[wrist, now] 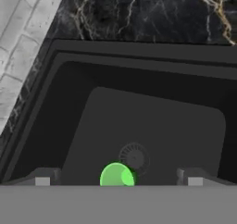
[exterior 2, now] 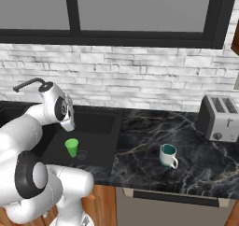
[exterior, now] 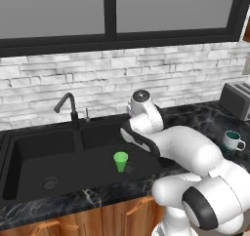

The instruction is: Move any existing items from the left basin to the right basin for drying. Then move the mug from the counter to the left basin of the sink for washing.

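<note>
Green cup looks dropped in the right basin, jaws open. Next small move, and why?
Probably lift the open gripper straight up out of the matte black right basin. The small bright green handleless cup stands upright beside the drain, unheld, while the white mug with teal inside waits on the black marble counter.

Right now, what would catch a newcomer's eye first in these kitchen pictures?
The bright green cup stands upright in the right basin of the black sink, beside the round drain. The open claw hangs above it, empty. Off to the right, the white mug waits on the marble counter before a silver toaster.
</note>
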Available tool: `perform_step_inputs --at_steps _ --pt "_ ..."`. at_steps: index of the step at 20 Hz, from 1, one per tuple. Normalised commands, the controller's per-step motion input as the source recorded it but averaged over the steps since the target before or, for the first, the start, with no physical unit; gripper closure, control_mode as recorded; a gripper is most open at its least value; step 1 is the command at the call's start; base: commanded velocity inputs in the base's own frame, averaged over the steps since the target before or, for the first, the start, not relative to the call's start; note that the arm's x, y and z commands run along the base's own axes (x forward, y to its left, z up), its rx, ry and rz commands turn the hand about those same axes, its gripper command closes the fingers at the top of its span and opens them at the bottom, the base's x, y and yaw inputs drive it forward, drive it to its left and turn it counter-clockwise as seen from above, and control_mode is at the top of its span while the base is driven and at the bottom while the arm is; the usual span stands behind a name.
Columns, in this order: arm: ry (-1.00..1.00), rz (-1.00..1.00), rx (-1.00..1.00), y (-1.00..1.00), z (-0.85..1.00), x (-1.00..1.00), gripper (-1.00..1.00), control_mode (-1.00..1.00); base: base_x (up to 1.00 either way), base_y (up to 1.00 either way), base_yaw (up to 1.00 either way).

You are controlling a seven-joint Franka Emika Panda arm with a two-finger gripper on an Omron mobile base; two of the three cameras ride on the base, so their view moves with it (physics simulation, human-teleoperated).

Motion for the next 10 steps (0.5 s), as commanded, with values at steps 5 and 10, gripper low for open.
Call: perform_step_inputs --at_steps 5,10 --pt "0.02 -0.05 -0.01 -0.19 0.46 0.00 -1.00 -1.00 0.00 0.00 0.00" --pt "0.03 -0.07 -0.01 -0.38 0.36 -0.14 -1.00 -1.00 0.00 0.00 0.00"
